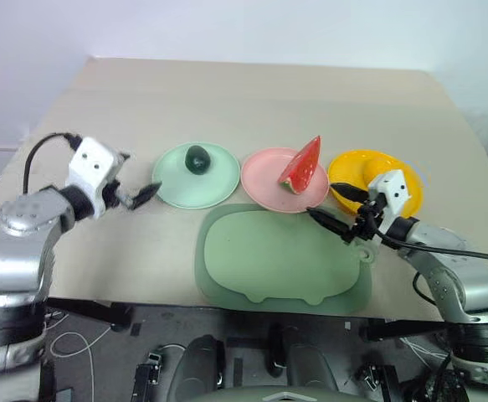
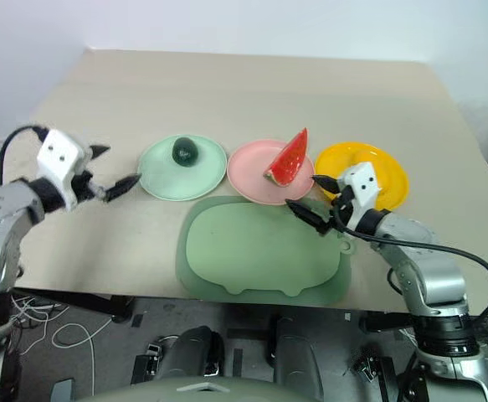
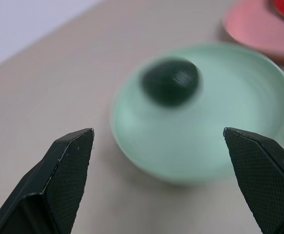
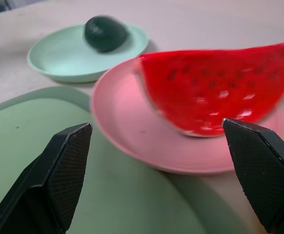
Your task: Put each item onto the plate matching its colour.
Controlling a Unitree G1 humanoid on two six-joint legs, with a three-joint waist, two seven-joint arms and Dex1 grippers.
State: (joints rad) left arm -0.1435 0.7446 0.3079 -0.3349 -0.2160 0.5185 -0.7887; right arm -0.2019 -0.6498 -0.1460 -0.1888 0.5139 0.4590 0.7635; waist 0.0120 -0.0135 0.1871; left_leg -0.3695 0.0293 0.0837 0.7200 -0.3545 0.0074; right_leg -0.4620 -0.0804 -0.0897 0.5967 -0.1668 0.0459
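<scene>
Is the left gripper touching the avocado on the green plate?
Apart. In the left eye view the left gripper sits off the green plate, with bare table between its open fingers and the avocado.

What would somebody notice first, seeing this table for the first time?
Probably the red watermelon wedge, standing on the pink plate in the middle of a row of three plates. To its left, a small dark green avocado sits on the mint green plate; to its right is the yellow plate. Both the left gripper and the right gripper are open and empty.
</scene>
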